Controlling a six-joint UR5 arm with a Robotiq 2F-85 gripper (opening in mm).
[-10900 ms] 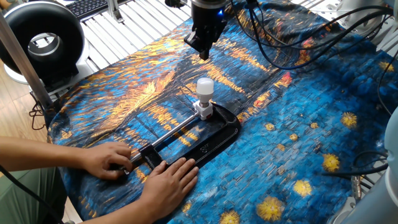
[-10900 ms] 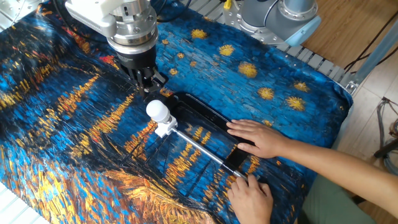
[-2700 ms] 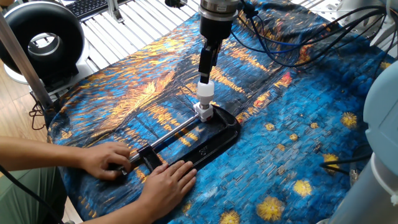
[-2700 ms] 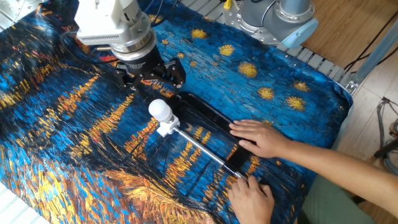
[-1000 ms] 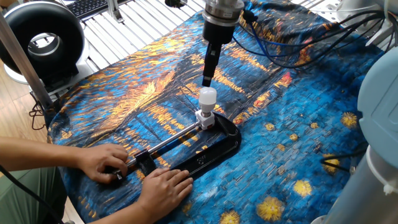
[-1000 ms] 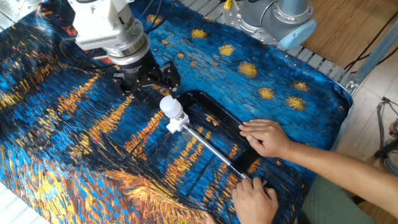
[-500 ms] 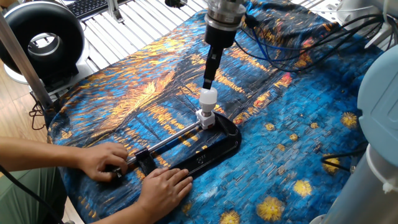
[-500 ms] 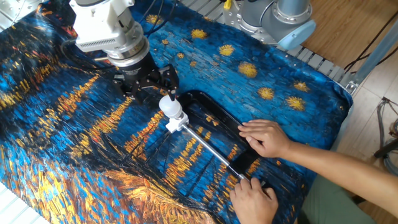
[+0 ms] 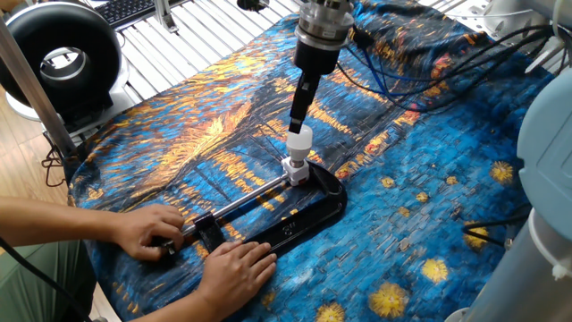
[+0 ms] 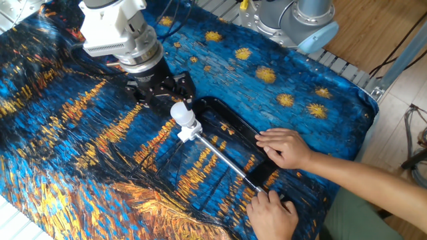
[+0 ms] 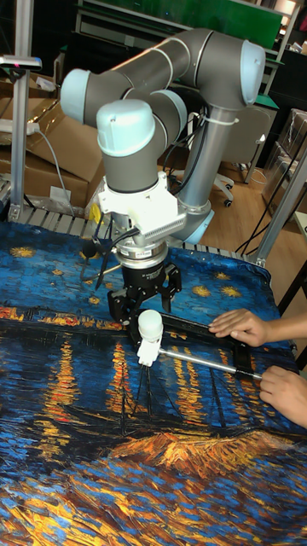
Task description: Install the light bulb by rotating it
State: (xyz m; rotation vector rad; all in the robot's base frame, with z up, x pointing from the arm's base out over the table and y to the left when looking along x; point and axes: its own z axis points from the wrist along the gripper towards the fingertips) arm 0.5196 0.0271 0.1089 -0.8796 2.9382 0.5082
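Gripper: black two-finger gripper [image 10: 165,94], fingers spread wide, straddling the bulb's dome without visible contact.
Bulb: small white frosted light bulb [image 9: 299,143], upright in a white socket block [image 9: 295,169].
Clamp: black bar clamp [image 9: 308,207] holding the block.
Hands: two bare hands [image 10: 284,147] pressing the clamp.
Surface: blue-and-orange painted cloth [image 9: 429,197].

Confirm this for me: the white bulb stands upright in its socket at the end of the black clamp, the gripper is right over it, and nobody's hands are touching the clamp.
Not quite: two hands are holding the black clamp down, clearest in one fixed view. The rest holds: the light bulb stands upright in its socket at the clamp's end, with the gripper right over it.
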